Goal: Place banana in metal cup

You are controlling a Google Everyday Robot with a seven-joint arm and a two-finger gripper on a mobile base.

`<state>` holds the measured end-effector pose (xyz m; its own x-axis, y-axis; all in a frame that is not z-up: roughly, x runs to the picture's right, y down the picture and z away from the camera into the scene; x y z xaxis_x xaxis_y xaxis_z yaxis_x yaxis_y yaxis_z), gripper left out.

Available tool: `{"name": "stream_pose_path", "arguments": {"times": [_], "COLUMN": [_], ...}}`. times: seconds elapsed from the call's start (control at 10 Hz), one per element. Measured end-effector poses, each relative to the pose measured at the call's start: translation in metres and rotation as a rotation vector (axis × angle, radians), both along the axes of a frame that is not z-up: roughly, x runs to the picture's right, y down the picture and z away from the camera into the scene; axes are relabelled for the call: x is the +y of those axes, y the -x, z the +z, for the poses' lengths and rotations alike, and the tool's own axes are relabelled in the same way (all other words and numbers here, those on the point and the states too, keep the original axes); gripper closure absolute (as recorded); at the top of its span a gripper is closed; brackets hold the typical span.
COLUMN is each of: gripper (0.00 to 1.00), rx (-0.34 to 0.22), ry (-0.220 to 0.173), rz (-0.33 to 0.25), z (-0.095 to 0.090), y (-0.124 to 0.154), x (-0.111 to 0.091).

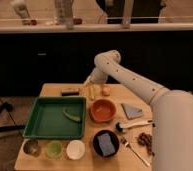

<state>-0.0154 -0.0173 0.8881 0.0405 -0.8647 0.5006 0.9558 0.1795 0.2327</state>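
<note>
Camera view. Gripper at the 12 o'clock edge of the table, directly over the banana; holding nothing, but whether wide or narrow cannot be told. Banana at 11 o'clock of the orange bowl, with a small orange fruit just beside it at 3 o'clock. Metal cup at the table's 7 o'clock corner, well apart from the banana. Green cup just beside the metal cup at 3 o'clock. Green tray at 12 o'clock of both cups.
</note>
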Motion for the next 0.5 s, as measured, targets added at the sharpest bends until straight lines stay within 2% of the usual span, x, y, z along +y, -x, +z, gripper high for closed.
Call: {"name": "stream_pose_path", "arguments": {"times": [0.2, 0.5], "gripper": [0.26, 0.26], "rx": [-0.014, -0.017], "ry": [0.026, 0.069], "rz": [-0.026, -0.056], "z": [0.019, 0.048], "y": [0.021, 0.035], "x": [0.001, 0.002]}}
